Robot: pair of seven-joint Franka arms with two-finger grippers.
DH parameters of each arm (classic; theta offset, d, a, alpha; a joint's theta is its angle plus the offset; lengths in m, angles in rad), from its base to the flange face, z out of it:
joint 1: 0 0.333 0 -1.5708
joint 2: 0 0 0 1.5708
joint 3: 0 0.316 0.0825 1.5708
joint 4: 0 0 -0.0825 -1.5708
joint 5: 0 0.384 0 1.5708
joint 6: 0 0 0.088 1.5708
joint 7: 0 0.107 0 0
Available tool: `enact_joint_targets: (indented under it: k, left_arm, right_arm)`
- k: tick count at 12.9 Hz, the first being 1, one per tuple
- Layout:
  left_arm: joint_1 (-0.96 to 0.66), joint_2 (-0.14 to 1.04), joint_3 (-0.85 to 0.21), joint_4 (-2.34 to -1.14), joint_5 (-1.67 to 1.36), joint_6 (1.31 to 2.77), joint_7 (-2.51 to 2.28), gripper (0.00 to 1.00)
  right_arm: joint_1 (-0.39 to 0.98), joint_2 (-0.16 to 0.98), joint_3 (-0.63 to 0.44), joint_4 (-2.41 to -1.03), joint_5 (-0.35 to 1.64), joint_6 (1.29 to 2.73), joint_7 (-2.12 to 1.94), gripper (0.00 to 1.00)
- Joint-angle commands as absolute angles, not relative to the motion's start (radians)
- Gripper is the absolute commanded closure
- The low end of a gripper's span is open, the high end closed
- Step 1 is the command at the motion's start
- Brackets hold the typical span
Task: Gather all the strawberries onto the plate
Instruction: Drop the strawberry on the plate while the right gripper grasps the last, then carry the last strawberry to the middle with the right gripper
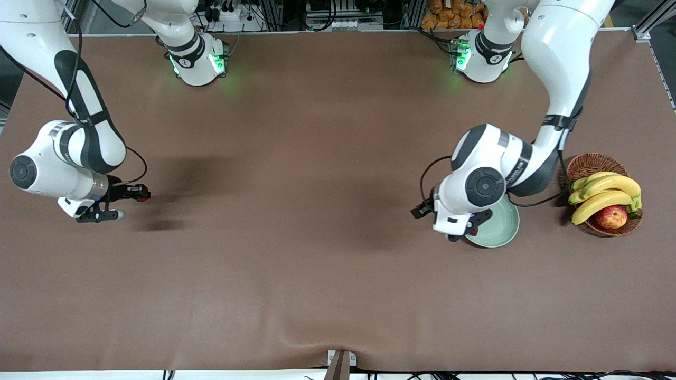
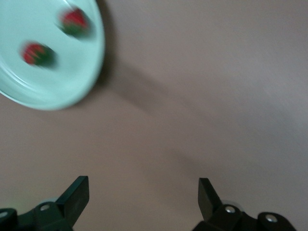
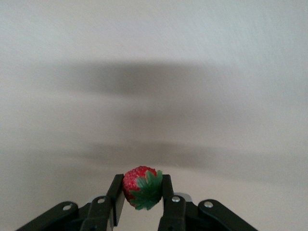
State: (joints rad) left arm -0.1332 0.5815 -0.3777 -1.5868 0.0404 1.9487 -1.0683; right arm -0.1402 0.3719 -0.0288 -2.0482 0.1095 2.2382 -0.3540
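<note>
Brown table (image 1: 296, 253) — right gripper (image 3: 140, 195) clamps a red, green-leafed strawberry (image 3: 141, 187); left gripper (image 2: 143, 195) gapes wide.

The left gripper (image 1: 471, 228) and its wrist cover part of the pale green plate (image 1: 499, 228) in the front view, hiding the berries on it. In the left wrist view the plate (image 2: 72, 91) is cut off at the picture's edge, and two strawberries (image 2: 73, 21) on it are blurred.
</note>
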Motion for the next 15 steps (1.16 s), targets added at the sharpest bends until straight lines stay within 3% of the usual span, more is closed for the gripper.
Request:
enact_joint_targets:
  k: [1, 5, 15]
  left_arm:
    - [-0.182, 0.636, -0.376, -1.546, 0.011, 2.021, -1.150, 0.00]
    - [-0.209, 0.650, -0.373, -1.545, 0.017, 2.089, -1.181, 0.00]
    - [-0.146, 0.591, -0.367, -1.551, 0.026, 2.019, -1.164, 0.00]
  right_arm:
    - [-0.043, 0.377, -0.031, -1.985, 0.138, 2.218, -0.357, 0.97]
    - [0.067, 0.405, -0.034, -1.933, 0.290, 2.224, -0.269, 0.98]
    - [0.359, 0.592, -0.032, -1.654, 0.298, 2.241, 0.343, 0.98]
